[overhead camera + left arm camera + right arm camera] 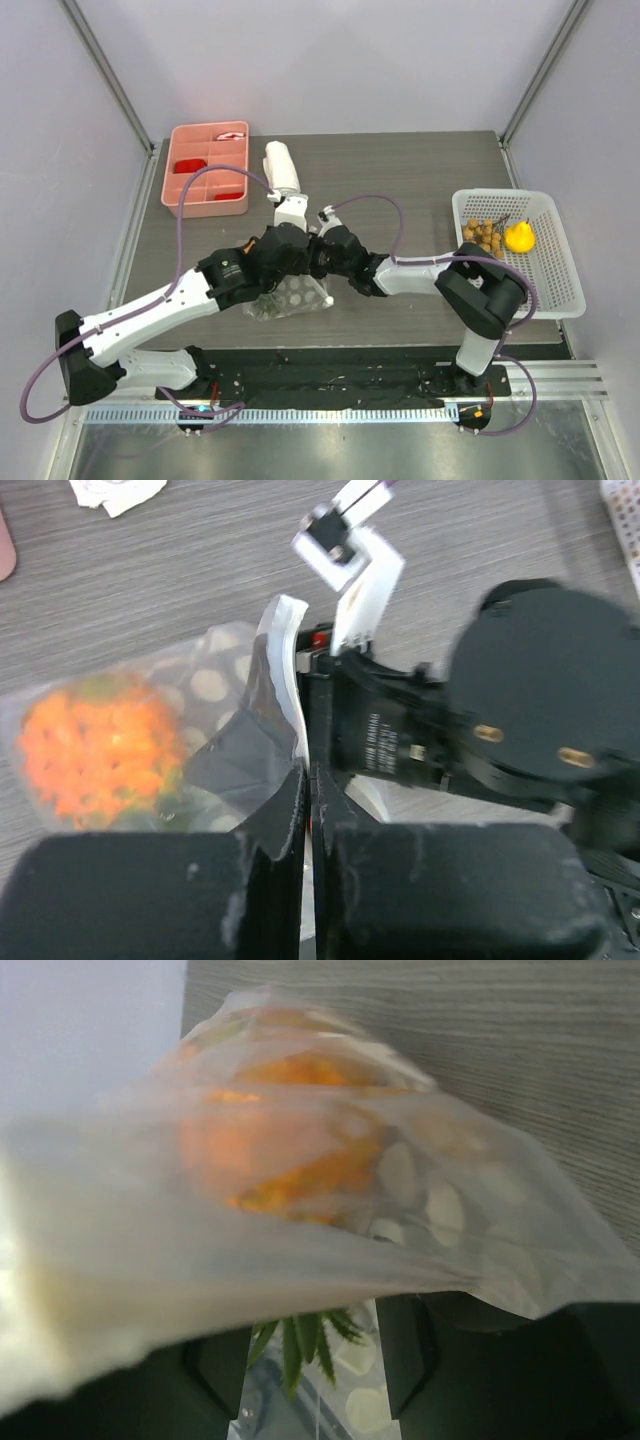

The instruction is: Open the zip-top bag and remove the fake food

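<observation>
Zip-top bag (pixel 290 298): my left gripper (pixel 308 810) pinches its film shut; whether my right gripper (pixel 315 1360) grips, I cannot tell. Best to spread the mouth slowly, freeing the orange fruit (pixel 95 745).

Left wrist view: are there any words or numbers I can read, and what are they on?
White print on the right arm: too blurred to read.
Bag: pale dots only, no words.
Nothing else in this view has writing.
</observation>
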{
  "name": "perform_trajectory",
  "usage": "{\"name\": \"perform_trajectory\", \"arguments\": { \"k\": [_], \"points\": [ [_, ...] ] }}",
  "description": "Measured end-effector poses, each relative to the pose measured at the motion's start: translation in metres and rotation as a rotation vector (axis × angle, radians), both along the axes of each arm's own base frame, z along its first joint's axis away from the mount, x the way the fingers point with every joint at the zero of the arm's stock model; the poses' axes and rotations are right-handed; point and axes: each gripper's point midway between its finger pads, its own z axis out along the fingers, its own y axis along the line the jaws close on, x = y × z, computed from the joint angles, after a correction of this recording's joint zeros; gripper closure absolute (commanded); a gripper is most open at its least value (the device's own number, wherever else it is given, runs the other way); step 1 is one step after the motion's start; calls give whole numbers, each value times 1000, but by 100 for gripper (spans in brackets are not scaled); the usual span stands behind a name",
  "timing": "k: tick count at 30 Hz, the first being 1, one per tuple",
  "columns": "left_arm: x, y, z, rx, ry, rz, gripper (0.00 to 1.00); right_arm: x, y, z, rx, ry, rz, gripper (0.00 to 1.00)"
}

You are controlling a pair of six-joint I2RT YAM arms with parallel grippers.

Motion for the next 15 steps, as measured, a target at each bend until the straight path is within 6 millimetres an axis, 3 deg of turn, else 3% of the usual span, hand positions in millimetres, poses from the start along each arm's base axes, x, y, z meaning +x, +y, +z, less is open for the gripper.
{"name": "perform_trajectory", "arguments": {
  "k": [1, 2, 4, 7, 12, 15],
  "points": [
    [-1, 0, 1, -8, 1, -3, 78, -1, 1, -6, -6, 9, 5, 43],
    [-2, 1, 4, -19, 2, -5, 58, -2, 2, -11, -10, 17, 12, 40],
    [-1, 4, 8, -44, 3, 2, 51, -4, 3, -18, -18, 26, 25, 39],
    [-2, 22, 12, -102, 3, 54, 64, -7, 4, -17, -19, 18, 53, 36],
    [7, 106, 12, -173, 24, 345, 90, -13, 5, -16, -20, -2, 113, 34],
    [15, 147, -11, -174, 83, 539, 99, -17, 9, -14, 3, -8, 153, 26]
  ]
}}
